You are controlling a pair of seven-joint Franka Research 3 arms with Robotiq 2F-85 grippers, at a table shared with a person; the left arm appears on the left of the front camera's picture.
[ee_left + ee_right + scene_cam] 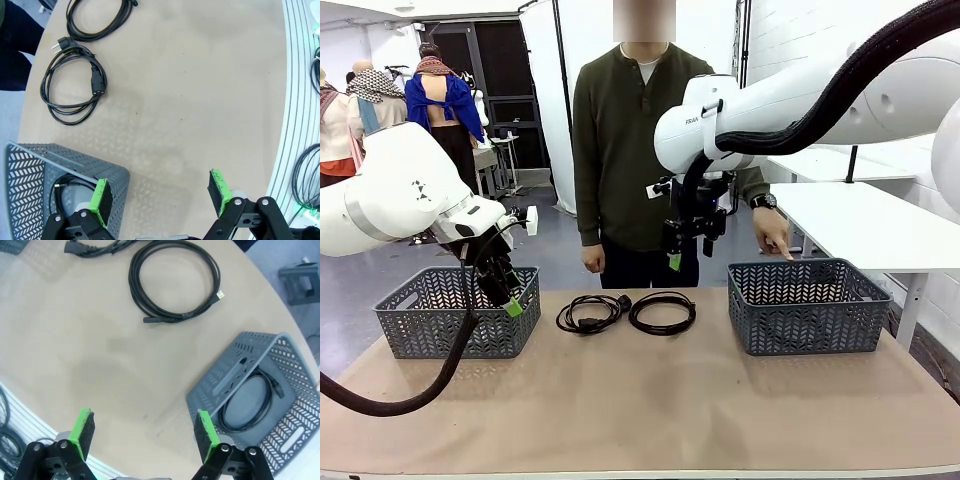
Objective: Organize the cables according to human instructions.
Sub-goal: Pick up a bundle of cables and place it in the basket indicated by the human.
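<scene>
The right cable (662, 329) is seen coiled just below the open right gripper (676, 260), well apart from the open left gripper (512, 306).

Front camera faces person (630, 130) across table (640, 410); wrist cameras look down, sharing middle cables (590, 321).

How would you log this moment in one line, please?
left hand open | right hand open | table: power cord, USB cable | left basket: stowed cable | right basket: second stowed cable, person's hand pointing at basket
</scene>
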